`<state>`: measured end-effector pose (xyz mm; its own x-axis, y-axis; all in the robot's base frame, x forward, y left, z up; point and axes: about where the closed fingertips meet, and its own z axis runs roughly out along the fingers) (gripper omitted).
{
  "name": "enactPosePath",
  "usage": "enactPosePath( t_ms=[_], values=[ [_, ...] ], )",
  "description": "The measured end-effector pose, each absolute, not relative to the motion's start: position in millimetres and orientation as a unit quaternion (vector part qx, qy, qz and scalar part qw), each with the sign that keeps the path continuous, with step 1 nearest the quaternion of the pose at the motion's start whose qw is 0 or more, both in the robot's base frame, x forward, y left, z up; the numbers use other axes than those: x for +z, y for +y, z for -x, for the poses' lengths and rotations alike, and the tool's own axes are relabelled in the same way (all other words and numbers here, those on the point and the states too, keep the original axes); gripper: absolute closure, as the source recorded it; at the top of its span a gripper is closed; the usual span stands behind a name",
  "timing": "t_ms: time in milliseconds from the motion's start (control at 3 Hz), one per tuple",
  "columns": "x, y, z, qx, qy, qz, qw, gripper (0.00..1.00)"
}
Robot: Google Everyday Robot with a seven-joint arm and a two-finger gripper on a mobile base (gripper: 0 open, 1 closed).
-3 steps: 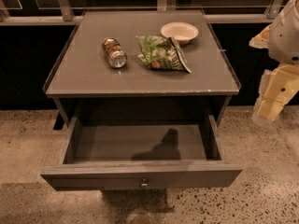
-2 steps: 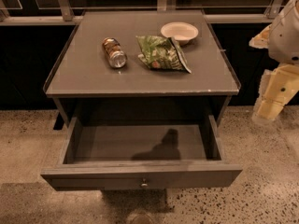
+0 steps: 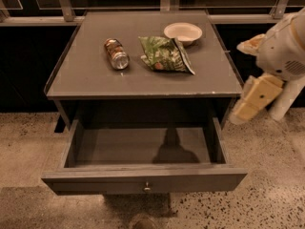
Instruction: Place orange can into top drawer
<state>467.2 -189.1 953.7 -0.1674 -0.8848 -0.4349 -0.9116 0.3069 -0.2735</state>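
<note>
Lying on its side at the tabletop's left, the orange can (image 3: 116, 54) looks light, slick and apt to roll, so it is best pinched across its middle. The gripper (image 3: 244, 108) hangs off right, beside the open top drawer (image 3: 95, 181); I cannot tell its state.

One orange can (image 3: 116, 54), one bag (image 3: 164, 55), one bowl (image 3: 183, 31), one drawer (image 3: 95, 181), one gripper (image 3: 241, 113) at right.

I see the can (image 3: 116, 54) as shiny metal, the bag (image 3: 164, 55) as glossy crinkled plastic, and the bowl (image 3: 183, 32) as matt. Bench (image 3: 95, 80) and drawer (image 3: 143, 180) look matt grey, with a metal knob (image 3: 147, 187). The claw (image 3: 248, 104), right of the bench, looks like smooth cream plastic.
</note>
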Motion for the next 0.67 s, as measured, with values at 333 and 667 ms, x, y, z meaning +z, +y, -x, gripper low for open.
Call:
enactPosePath(
  t_ms=[333, 667],
  values=[
    [934.5, -145.9, -536.8, 0.083, 0.746, 0.558, 0.354, 0.00],
    [934.3, -145.5, -536.0, 0.084, 0.746, 0.559, 0.353, 0.00]
  ],
)
